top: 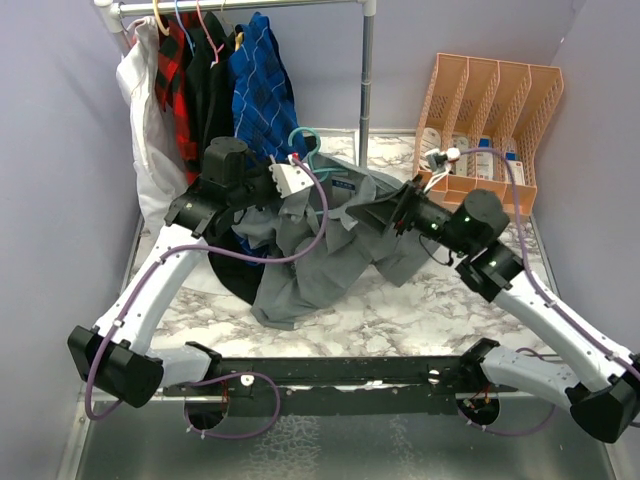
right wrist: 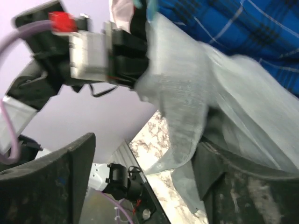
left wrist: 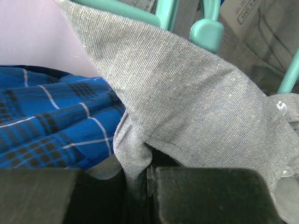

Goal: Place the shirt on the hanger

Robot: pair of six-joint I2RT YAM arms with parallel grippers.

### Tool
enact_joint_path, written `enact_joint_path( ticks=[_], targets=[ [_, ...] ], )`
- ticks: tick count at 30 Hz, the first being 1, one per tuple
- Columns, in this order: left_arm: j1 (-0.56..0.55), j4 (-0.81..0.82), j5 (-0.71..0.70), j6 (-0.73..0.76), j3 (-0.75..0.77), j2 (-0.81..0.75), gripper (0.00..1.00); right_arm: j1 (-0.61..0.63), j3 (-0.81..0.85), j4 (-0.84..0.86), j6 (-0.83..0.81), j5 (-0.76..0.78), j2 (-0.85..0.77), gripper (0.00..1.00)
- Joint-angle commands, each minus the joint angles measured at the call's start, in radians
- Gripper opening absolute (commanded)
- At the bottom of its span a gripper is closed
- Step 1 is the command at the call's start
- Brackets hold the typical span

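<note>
The shirt (top: 310,265) hangs in the air between the two arms at mid-tabletop, collar end up and tail sagging down to the marble tabletop (top: 420,300); the hanger (top: 305,140) sits at that raised collar end, its hook poking out toward the back rail (top: 250,6); most of its frame is buried in grey cloth.

The left pincer (left wrist: 150,186) is clamped tight on a fold of the shirt; from its wrist view the teal hanger (left wrist: 207,30) lies just beyond the fingertips, up and slightly right, cloth draped across it. That is the relation that matters, I think: the hanger is directly ahead of the left pincer, so the left arm is the nearer one. As far as I can tell, the frame's long axis runs roughly across the tabletop, toward the right arm.

The right pincer (right wrist: 145,186) stands wide apart; cloth trails over one finger, but I see nothing squeezed between the two.

Room is tight at the back: the blue plaid shirt (top: 262,80) hangs just behind the left pincer, near enough to snag; the orange rack (top: 490,100) stands behind the right arm; toward the near edge the tabletop offers more freedom to draw the shoulder over.
</note>
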Motion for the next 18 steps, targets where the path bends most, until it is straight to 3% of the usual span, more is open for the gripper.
enact_joint_path(
  ticks=[1,6,10,15,18],
  targets=[
    [0.002,-0.004,0.035,0.052,-0.031,0.0,0.0,0.0,0.229,-0.196,-0.289,-0.066,-0.056,0.84],
    [0.001,-0.002,0.012,0.14,-0.069,-0.016,0.0,0.001,0.419,-0.568,-0.581,-0.102,-0.084,0.85],
    [0.001,-0.003,0.026,0.161,-0.06,-0.022,0.0,0.0,0.494,-0.745,-0.712,-0.065,-0.111,0.86],
    [0.001,-0.003,0.043,0.148,-0.035,-0.013,0.0,0.0,0.586,-0.876,-0.776,-0.13,-0.07,0.88],
    [0.001,-0.005,0.058,0.143,-0.018,-0.019,0.0,0.0,0.614,-0.9,-0.887,0.143,-0.089,0.89]
  ],
)
